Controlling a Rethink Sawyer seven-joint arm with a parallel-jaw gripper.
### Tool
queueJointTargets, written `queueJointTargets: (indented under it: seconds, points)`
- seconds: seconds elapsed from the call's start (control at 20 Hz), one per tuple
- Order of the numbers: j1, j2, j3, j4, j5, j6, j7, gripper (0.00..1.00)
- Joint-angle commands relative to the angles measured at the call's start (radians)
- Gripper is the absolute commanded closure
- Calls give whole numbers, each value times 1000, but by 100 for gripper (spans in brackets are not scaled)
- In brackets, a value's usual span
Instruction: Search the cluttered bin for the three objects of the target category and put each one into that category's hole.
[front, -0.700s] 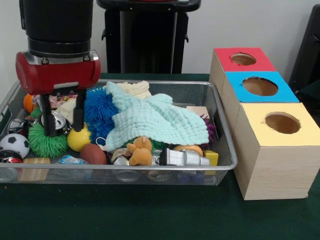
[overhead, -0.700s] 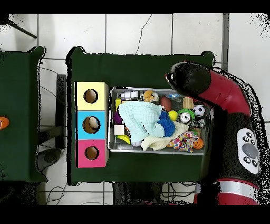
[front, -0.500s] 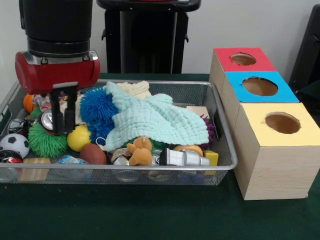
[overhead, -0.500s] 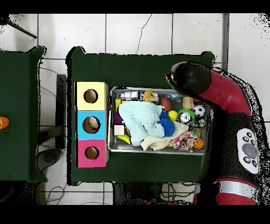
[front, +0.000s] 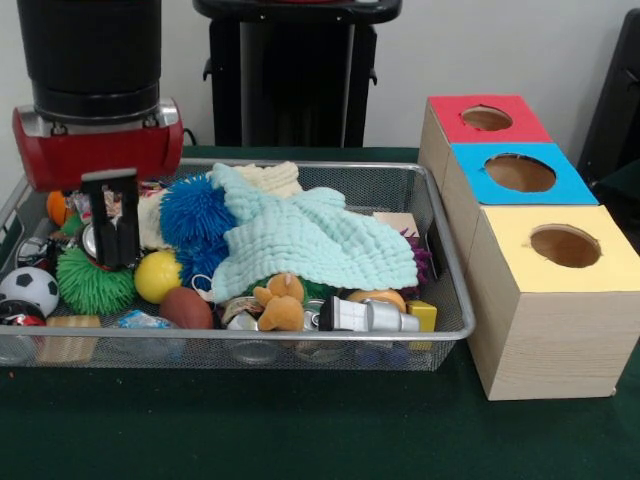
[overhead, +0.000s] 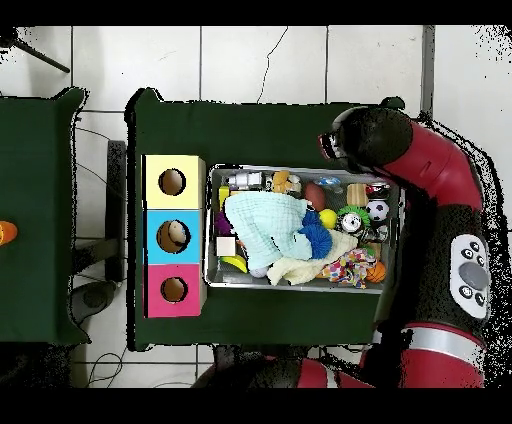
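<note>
The can (front: 97, 240) is sitting at the bin's (front: 300, 352) left end on top of the green ball (front: 92, 283), not held by the closed gripper (front: 117, 243). Extraction is still to come; next, grasping it, then carrying it toward the 3 boxes (front: 545, 300).

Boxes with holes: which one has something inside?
The blue box, the middle of three. A pale thing shows in its hole from above; the yellow box and red box holes look dark.
</note>
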Motion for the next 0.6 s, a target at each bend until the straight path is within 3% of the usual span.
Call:
queueJointTargets:
  seconds: [0.05, 0.6]
  points:
    - [-2, 164, 41, -59, 36, 22, 317, 100]
    - [23, 97, -9, 14, 30, 20, 370, 100]
